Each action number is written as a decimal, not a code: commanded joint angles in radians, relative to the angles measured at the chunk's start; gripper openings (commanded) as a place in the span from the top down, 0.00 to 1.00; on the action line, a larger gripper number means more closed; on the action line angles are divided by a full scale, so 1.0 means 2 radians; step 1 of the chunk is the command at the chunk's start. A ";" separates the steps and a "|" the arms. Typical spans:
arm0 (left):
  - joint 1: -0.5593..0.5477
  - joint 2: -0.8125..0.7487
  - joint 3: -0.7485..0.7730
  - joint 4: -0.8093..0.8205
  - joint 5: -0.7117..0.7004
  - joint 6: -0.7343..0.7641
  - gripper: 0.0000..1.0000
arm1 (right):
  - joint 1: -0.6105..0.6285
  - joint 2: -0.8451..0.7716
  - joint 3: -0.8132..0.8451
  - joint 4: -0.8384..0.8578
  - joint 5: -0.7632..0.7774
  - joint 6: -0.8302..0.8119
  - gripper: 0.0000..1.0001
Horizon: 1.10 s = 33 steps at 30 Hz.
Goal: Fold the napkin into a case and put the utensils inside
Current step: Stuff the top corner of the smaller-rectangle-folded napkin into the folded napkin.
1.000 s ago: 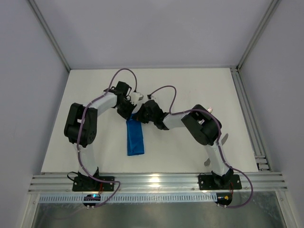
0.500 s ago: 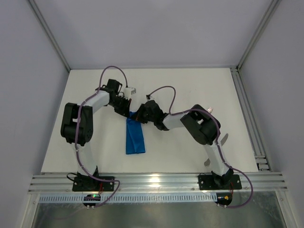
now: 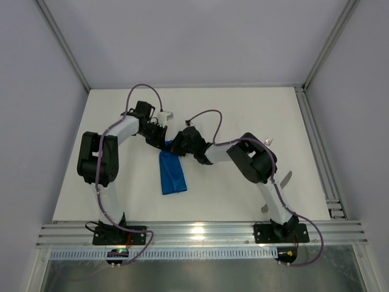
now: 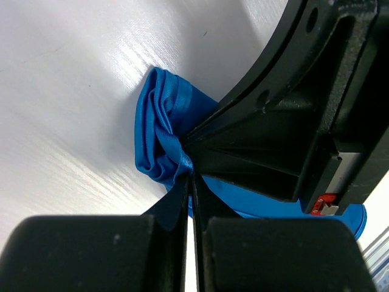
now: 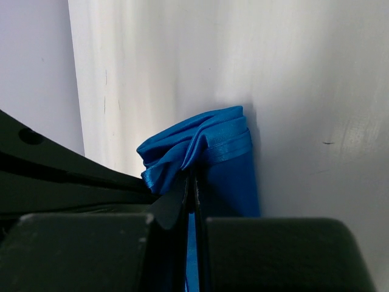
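The bright blue napkin point(image 3: 172, 174) lies as a narrow folded strip on the white table, its far end bunched up. My left gripper point(image 3: 164, 145) is shut on that far end from the left. In the left wrist view the cloth point(image 4: 161, 131) puckers where the left gripper point(image 4: 190, 177) pinches it. My right gripper point(image 3: 178, 146) is shut on the same end from the right, and its view shows the right gripper point(image 5: 193, 180) biting the hem point(image 5: 200, 146). Silver utensils peek out beside the right arm, one piece point(image 3: 285, 179) and tines point(image 3: 269, 141); the rest is hidden.
The two grippers sit almost against each other over the napkin's far end. The right gripper's black body point(image 4: 304, 103) fills the upper right of the left wrist view. Aluminium rails point(image 3: 322, 158) run along the table's right and near edges. Grey walls enclose the table.
My left wrist has tilted left, while the right gripper has edged left. The napkin's far end has gathered between them and the strip has shifted a little.
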 commanded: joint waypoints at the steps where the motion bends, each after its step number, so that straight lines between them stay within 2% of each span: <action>1: -0.007 -0.003 0.010 -0.020 0.051 0.000 1.00 | 0.000 0.008 0.031 0.007 0.035 0.029 0.96; 4: -0.007 0.003 0.021 -0.031 0.048 0.007 1.00 | -0.003 0.005 0.020 0.013 0.057 0.056 0.96; 10: -0.008 0.012 0.022 -0.031 0.011 0.012 0.96 | -0.003 0.018 0.037 0.019 0.053 0.078 0.96; 11: -0.006 0.012 0.022 -0.028 0.002 0.011 0.91 | -0.003 0.019 0.037 0.020 0.052 0.082 0.96; 12: -0.005 0.010 0.020 -0.022 -0.006 0.009 0.79 | -0.004 0.020 0.035 0.021 0.052 0.084 0.96; 17: 0.007 -0.006 0.013 -0.014 -0.010 0.005 0.65 | -0.003 0.023 0.029 0.022 0.054 0.089 0.96; 20: 0.007 -0.006 0.012 -0.021 -0.018 0.012 0.63 | -0.002 0.028 0.032 0.024 0.052 0.097 0.96; 28: 0.006 0.013 0.002 0.001 -0.047 0.028 0.64 | 0.000 0.039 0.040 0.035 0.047 0.115 0.96; 31: 0.006 0.025 0.002 0.009 -0.065 0.028 0.73 | 0.001 0.039 0.038 0.046 0.042 0.115 0.96; 33: 0.006 0.027 -0.001 0.017 -0.068 0.027 0.83 | 0.001 0.027 0.036 0.043 0.045 0.104 0.93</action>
